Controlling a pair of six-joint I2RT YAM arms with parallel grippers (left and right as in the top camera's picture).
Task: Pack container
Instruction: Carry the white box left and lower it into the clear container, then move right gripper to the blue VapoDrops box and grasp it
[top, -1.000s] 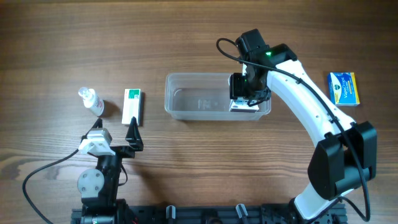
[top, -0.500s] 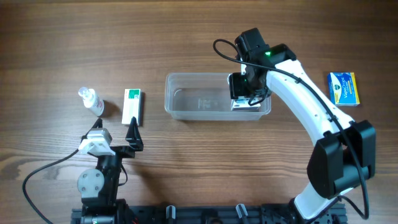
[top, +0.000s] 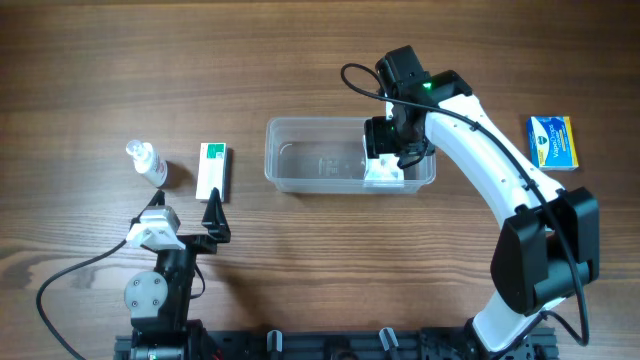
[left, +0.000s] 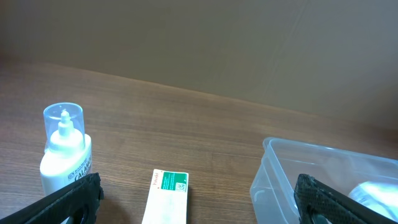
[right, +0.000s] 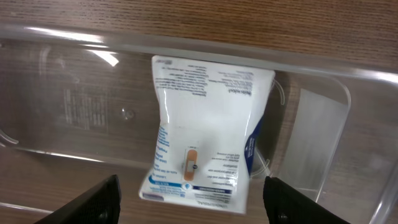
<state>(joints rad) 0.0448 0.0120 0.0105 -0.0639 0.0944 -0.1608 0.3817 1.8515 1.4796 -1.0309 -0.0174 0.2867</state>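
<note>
The clear plastic container (top: 310, 165) stands at the table's middle. A white plaster box (top: 383, 172) lies inside its right end, slightly tilted. My right gripper (top: 390, 140) hovers over that box. In the right wrist view the jaws (right: 196, 202) are wide open, with the box (right: 205, 130) lying free below them on the container floor (right: 62, 106). My left gripper (top: 213, 215) is open and empty near the table's front left, just in front of a green-and-white box (top: 212, 170). A small clear-capped bottle (top: 147, 162) stands left of that box.
A blue-and-yellow box (top: 552, 142) lies at the far right. The left wrist view shows the bottle (left: 65, 152), the green-and-white box (left: 166, 198) between the open jaws (left: 202, 199), and the container's left corner (left: 280, 168).
My right gripper has shifted slightly left over the container. The white plaster box has moved a little left and now lies tilted in the container. The left arm has not moved.
</note>
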